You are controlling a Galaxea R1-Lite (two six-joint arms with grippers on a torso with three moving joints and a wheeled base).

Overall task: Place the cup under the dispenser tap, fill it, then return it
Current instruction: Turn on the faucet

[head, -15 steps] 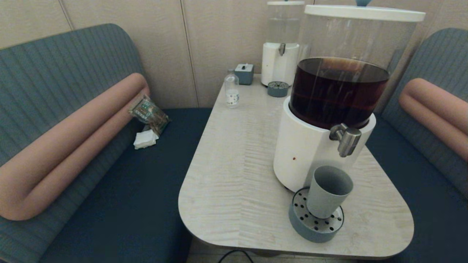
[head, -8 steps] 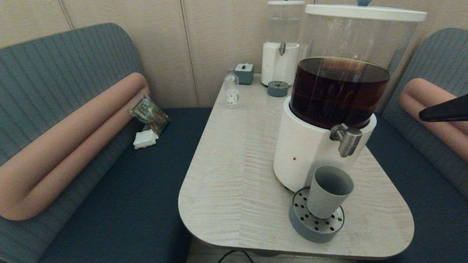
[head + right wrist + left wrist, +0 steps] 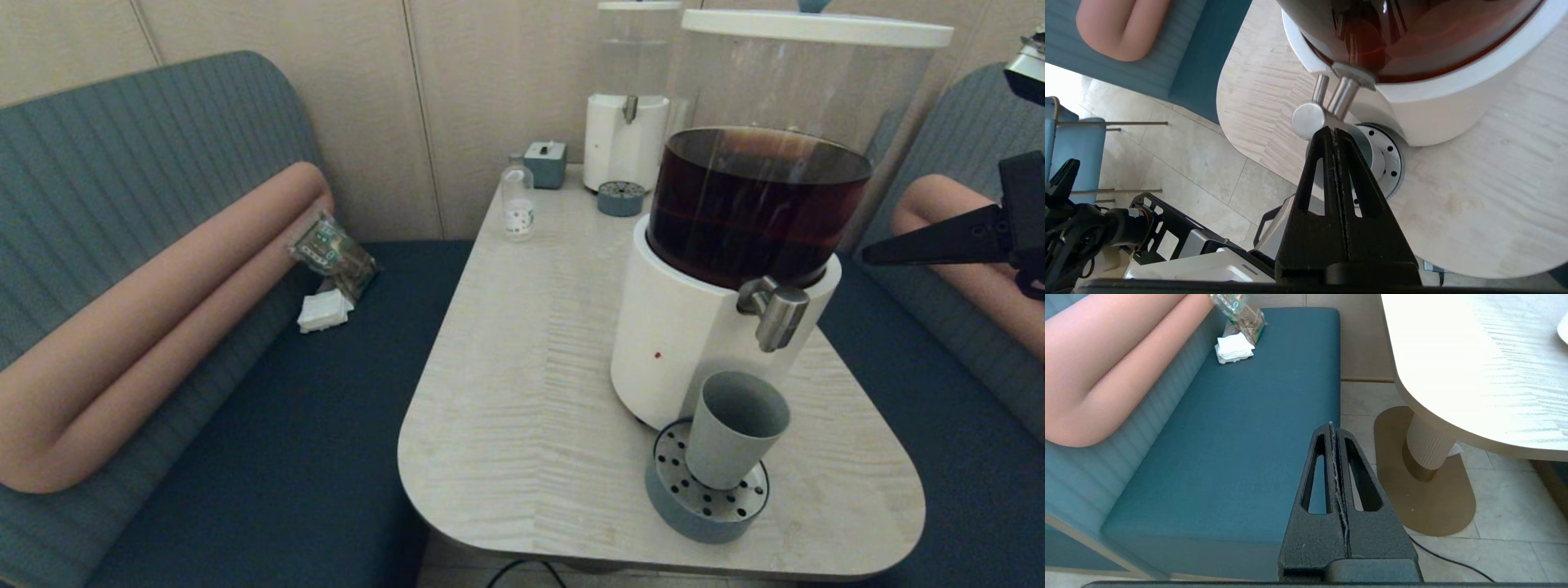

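The grey-green cup stands upright on a round perforated drip tray, right below the brushed-metal dispenser tap of the big white-based dispenser with dark brown liquid. My right gripper reaches in from the right, shut and empty, level with the tap and well to its right. In the right wrist view its tips point at the tap, and the cup is partly hidden behind them. My left gripper hangs shut and empty over the bench edge, left of the table.
At the back of the table stand a smaller dispenser with clear liquid, its small tray, a grey box and a small glass bottle. A snack packet and napkins lie on the left bench.
My right gripper has come into the head view from the right and moved left toward the dispenser. The cup has stayed on the drip tray.
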